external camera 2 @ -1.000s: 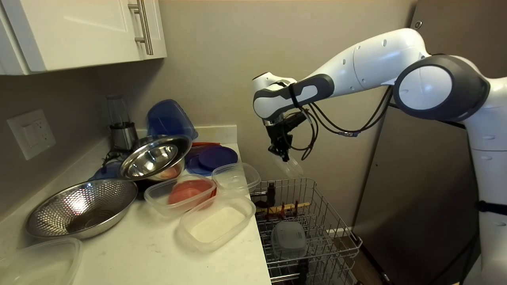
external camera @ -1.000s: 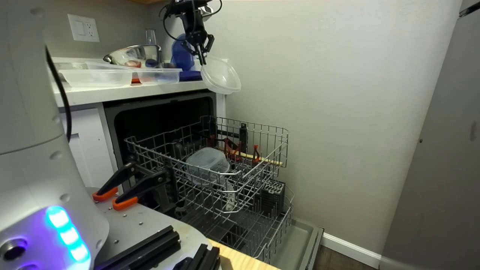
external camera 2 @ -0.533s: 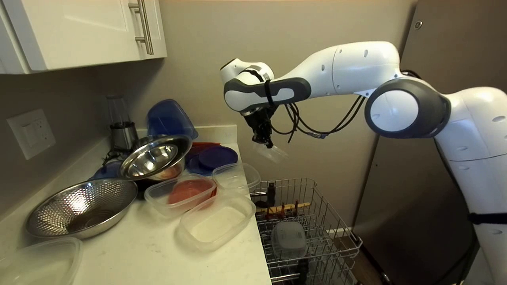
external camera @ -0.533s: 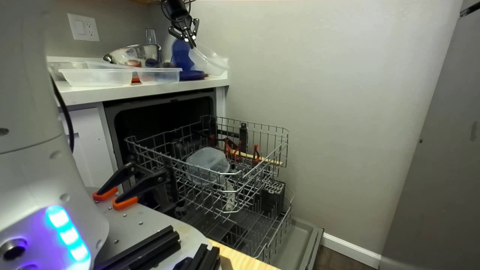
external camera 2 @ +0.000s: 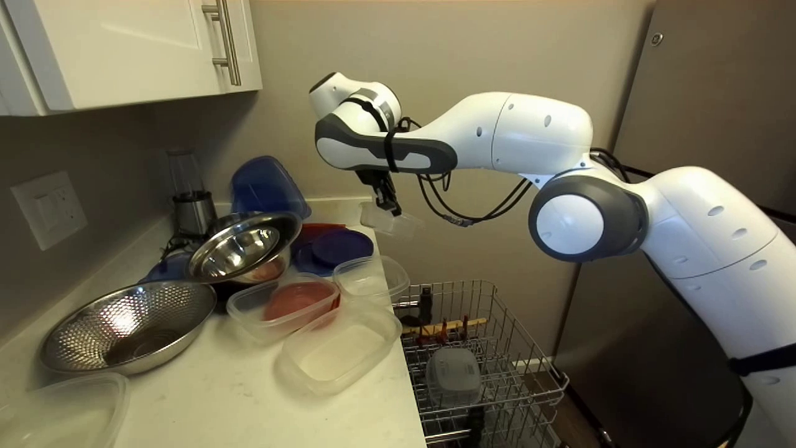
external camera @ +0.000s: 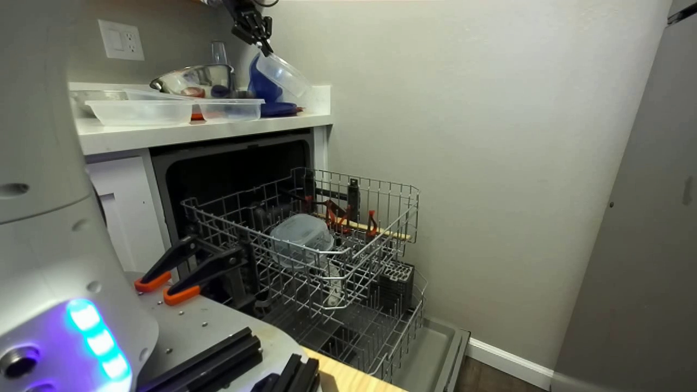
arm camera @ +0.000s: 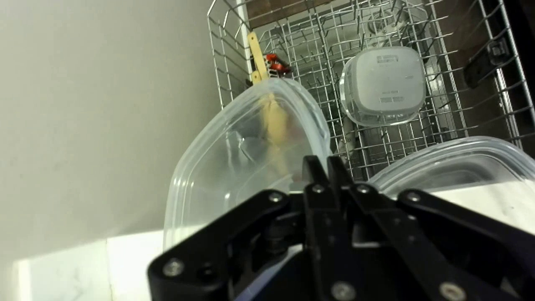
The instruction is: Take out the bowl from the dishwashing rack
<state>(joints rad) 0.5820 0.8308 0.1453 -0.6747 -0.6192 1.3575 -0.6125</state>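
robotiq gripper point(arm camera: 322, 164): clamped on rim of translucent bowl point(arm camera: 244, 154)
translucent bowl: tilted, out of the dishwashing rack point(external camera: 346, 252)
dishwashing rack: upturned translucent container point(arm camera: 388, 79) inside

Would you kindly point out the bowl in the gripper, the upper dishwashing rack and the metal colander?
Bowl point(arm camera: 238, 167), wrist view: on its translucent body.
Upper dishwashing rack point(external camera: 336, 252), in an exterior view: on its wire rim.
Metal colander point(external camera 2: 124, 318), in an exterior view: on its perforated inner wall.
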